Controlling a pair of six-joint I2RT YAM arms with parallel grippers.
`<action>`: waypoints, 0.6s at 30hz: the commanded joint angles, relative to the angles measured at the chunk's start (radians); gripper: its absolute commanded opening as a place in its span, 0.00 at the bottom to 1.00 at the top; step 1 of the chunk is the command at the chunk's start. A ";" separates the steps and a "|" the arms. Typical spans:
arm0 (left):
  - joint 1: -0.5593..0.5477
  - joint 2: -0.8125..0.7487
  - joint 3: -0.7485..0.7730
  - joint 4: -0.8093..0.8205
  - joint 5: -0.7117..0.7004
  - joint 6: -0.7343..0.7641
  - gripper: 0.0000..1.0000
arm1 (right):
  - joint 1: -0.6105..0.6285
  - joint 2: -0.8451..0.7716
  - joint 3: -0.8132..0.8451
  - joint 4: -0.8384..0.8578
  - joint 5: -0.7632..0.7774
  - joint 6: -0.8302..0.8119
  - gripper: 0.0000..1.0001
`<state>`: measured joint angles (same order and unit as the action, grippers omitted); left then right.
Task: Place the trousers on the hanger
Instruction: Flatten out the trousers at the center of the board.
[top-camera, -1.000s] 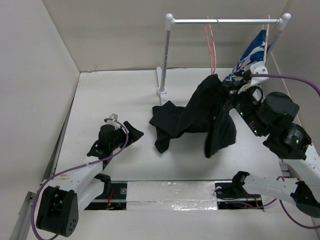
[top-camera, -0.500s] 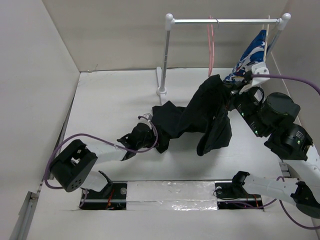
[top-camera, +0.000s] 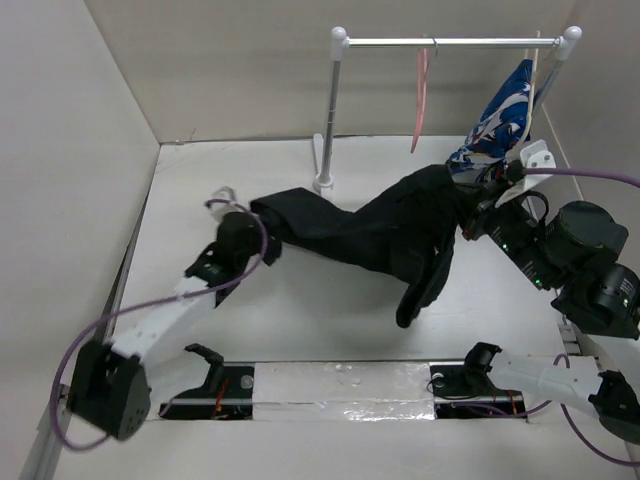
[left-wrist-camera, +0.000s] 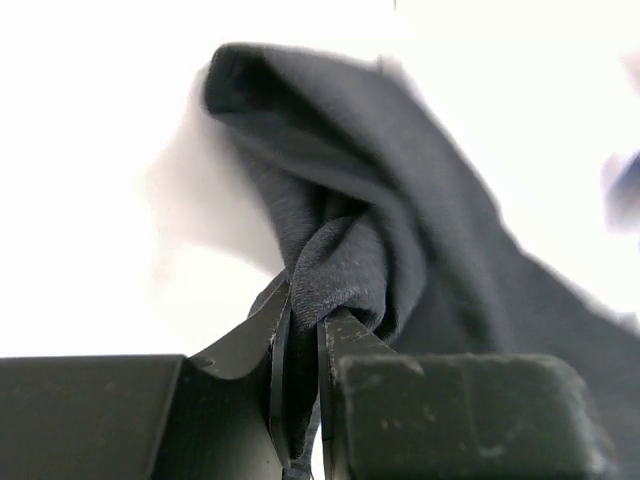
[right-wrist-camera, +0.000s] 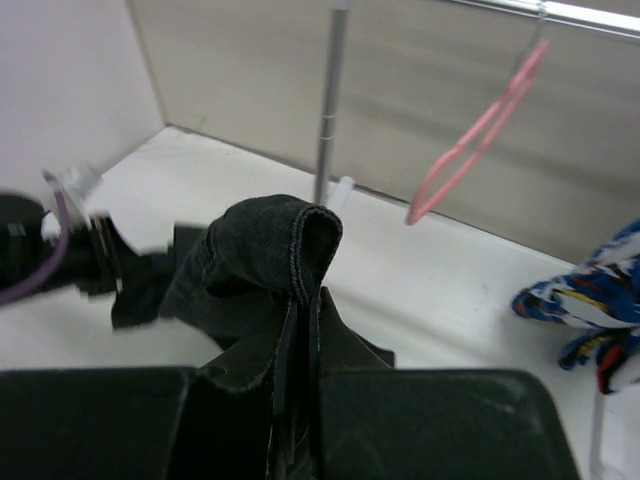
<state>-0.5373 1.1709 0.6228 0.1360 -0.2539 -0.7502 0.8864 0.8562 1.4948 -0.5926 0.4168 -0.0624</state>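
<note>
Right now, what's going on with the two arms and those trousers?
Both arms hold the black trousers. The left gripper is pinched shut on one end and the right gripper on the other, so the cloth spans between them, with one loose part drooping near the right arm. The pink hanger hangs bare on the rail, beside a patterned garment; the trousers are not on it yet.

White-and-silver rail stand (top-camera: 331, 110) rises at the table's (top-camera: 230, 170) far side; blue-white-red patterned garment (top-camera: 500, 120) hangs at its right end.

The top camera looks down from behind on the table (top-camera: 220, 170); wrist cameras face forward, close to the trousers (left-wrist-camera: 400, 230) all views share.
</note>
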 joint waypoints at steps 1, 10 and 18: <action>0.170 -0.264 -0.005 -0.116 -0.072 0.021 0.00 | 0.042 0.006 0.016 0.004 -0.188 0.026 0.00; 0.497 -0.519 0.301 -0.519 0.102 0.247 0.61 | 0.161 0.038 0.214 0.013 -0.518 0.119 0.00; 0.497 -0.565 0.201 -0.575 -0.022 0.258 0.85 | 0.161 -0.184 0.024 -0.110 0.015 0.197 0.00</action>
<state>-0.0437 0.5842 0.8673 -0.3923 -0.2382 -0.5140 1.0424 0.7139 1.5654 -0.7021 0.1772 0.0883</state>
